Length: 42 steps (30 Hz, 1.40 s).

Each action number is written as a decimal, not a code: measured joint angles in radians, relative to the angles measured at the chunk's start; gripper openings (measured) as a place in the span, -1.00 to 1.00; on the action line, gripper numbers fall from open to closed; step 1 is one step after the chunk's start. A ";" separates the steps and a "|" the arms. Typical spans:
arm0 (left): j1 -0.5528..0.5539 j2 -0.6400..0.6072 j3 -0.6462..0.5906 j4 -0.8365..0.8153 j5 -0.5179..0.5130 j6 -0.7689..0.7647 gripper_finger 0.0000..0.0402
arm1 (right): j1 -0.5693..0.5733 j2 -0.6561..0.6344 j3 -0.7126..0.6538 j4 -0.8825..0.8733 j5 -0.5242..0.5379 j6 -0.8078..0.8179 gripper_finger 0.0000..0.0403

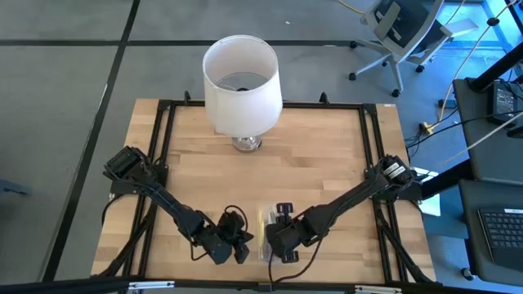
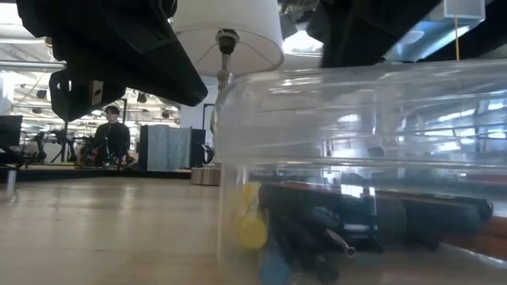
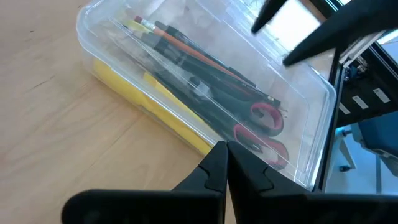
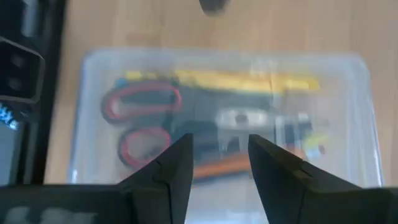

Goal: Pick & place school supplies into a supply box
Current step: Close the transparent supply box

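Note:
The clear plastic supply box (image 3: 298, 81) lies on the wooden table near its front edge, between my two grippers. Inside it lie the school supplies: red-handled scissors (image 3: 268, 119), orange and black pencils (image 3: 180, 45) and a yellow piece (image 3: 146, 84). The box (image 4: 348, 93) shows from above in the right wrist view, with the scissors (image 4: 140, 102) inside. My left gripper (image 3: 225, 152) is shut, its tips right at the box's left long side. My right gripper (image 4: 219, 152) is open and hangs above the box. In the low view the box (image 2: 356, 119) fills the foreground. My left gripper has its shut fingertips (image 3: 217, 155) against or just short of the box's long side wall (image 3: 205, 140), coming slantwise down from the table's left. I cannot tell whether they touch it.
A lamp with a large white shade (image 1: 241, 77) stands at the far middle of the table. Black frame rails (image 1: 159, 139) run along the table's edges. Bare wood (image 1: 327, 155) lies between the lamp and the box.

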 joint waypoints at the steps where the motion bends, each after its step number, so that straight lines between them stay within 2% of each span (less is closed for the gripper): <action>1: 0.000 0.000 0.000 0.000 0.000 0.000 -0.99 | 0.000 0.000 0.006 -0.029 0.000 0.012 -0.22; 6: 0.000 0.000 0.000 0.000 0.000 0.000 -0.99 | -0.001 -0.001 0.005 -0.126 -0.018 0.048 -0.22; 17: 0.000 0.000 0.000 -0.002 0.000 0.000 -0.99 | -0.020 -0.023 -0.235 0.106 -0.091 0.132 -0.22; 30: 0.003 0.001 0.000 0.016 -0.001 0.052 -0.99 | -0.023 -0.019 -0.223 0.121 -0.080 0.146 -0.22; 36: 0.056 0.001 0.001 0.179 -0.016 0.196 -0.99 | -0.025 -0.015 -0.223 0.133 -0.077 0.172 -0.30; 39: 0.106 0.001 0.001 0.244 0.036 0.316 -0.99 | -0.025 -0.012 -0.223 0.172 -0.076 0.172 -0.35; 42: 0.156 0.001 0.001 0.244 0.129 0.372 -0.99 | -0.025 -0.009 -0.224 0.210 -0.077 0.178 -0.38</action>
